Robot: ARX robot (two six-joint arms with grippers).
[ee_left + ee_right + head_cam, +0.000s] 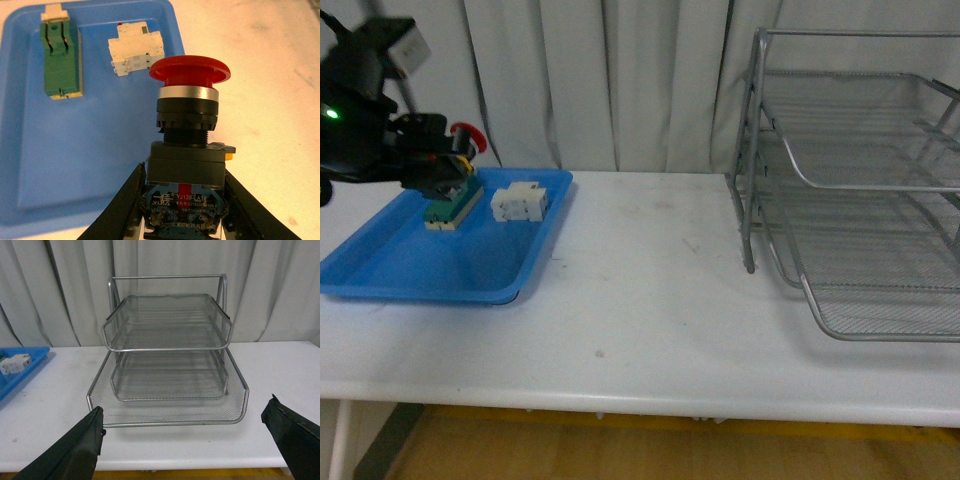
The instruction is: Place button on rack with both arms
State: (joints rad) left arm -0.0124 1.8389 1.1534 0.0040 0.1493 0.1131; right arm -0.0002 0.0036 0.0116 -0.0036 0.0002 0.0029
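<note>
The button (pixel 187 135) has a red mushroom cap, a yellow tab and a black-blue body. My left gripper (pixel 184 210) is shut on its body and holds it above the blue tray. In the front view the left gripper (pixel 445 160) is at the far left, and the button's red cap (pixel 470 135) shows beside it. The silver wire rack (pixel 860 190) with two tiers stands at the right. In the right wrist view my right gripper (pixel 187 440) is open and empty, apart from the rack (pixel 167 365) and facing its open front.
A flat blue tray (pixel 410 270) lies at the table's left and holds a green-topped beige block (pixel 453 205) and a white blocky part (pixel 518 202). Both also show in the left wrist view, the block (pixel 61 57) and the white part (pixel 136 50). Grey curtains hang behind.
</note>
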